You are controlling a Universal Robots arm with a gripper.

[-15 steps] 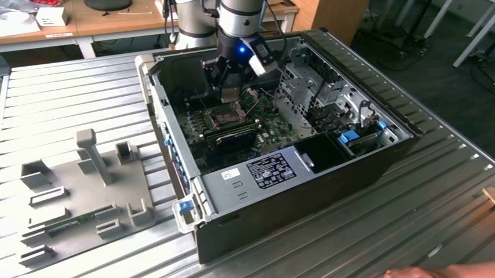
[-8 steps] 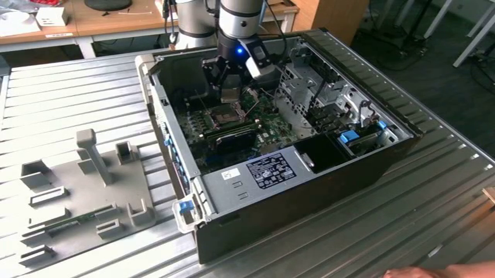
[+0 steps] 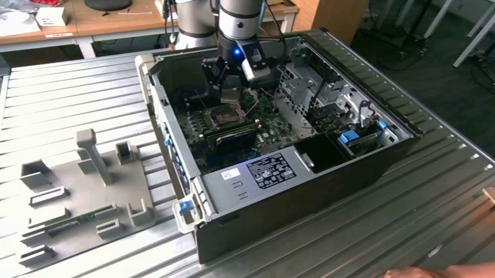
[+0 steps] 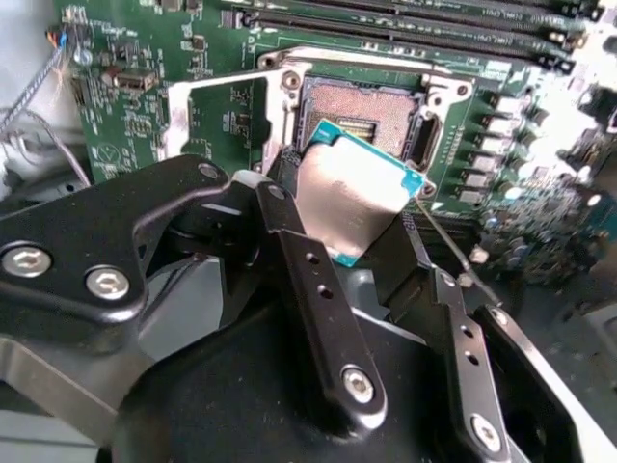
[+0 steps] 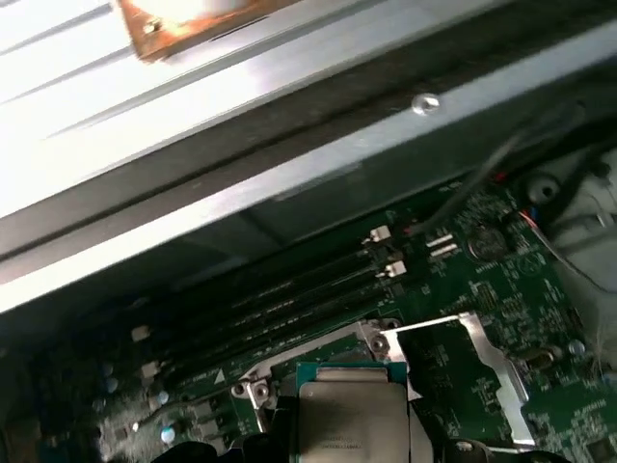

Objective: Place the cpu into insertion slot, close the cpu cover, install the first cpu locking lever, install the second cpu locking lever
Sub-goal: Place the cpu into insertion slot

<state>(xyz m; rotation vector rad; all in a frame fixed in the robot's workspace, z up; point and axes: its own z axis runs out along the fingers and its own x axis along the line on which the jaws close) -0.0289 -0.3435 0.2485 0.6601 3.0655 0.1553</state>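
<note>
Your gripper [image 4: 339,214] clamps the cpu [image 4: 359,188] by opp. edges. It's likely light, stiff, thin w/ fragile contacts, so hold rims only. The insertion slot [image 4: 362,108] lies just beyond the tips, cpu not seated yet, w/ the cpu cover [image 4: 176,121] open alongside.
</note>
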